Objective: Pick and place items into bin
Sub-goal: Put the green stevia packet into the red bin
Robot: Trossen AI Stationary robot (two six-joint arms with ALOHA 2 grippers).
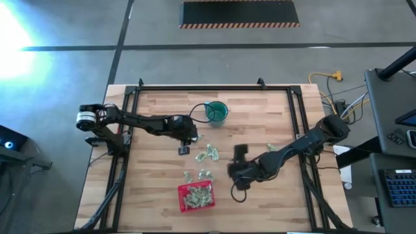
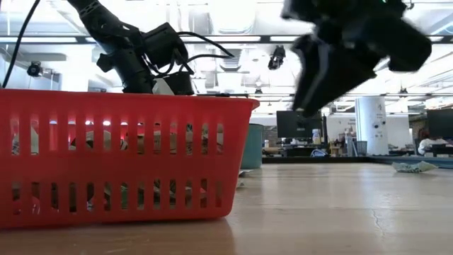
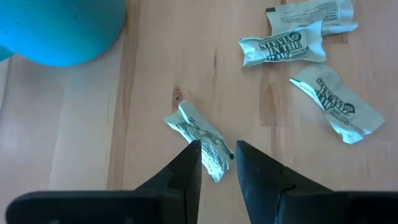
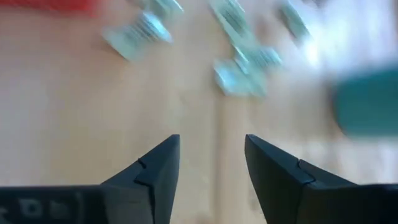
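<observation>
Red bin (image 2: 113,159) holds packets (image 1: 195,195); right claw (image 4: 211,168) gapes empty.

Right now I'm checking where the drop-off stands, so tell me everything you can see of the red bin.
The red bin is a small square basket that looks like plastic, with low walls pierced by rows of vertical slots. It sits upright and flat on the wooden table, near the front edge, in front of the loose packets. A heap of pale green and whitish packets covers its floor. No gripper touches it; the right gripper is off to one side of it.
</observation>
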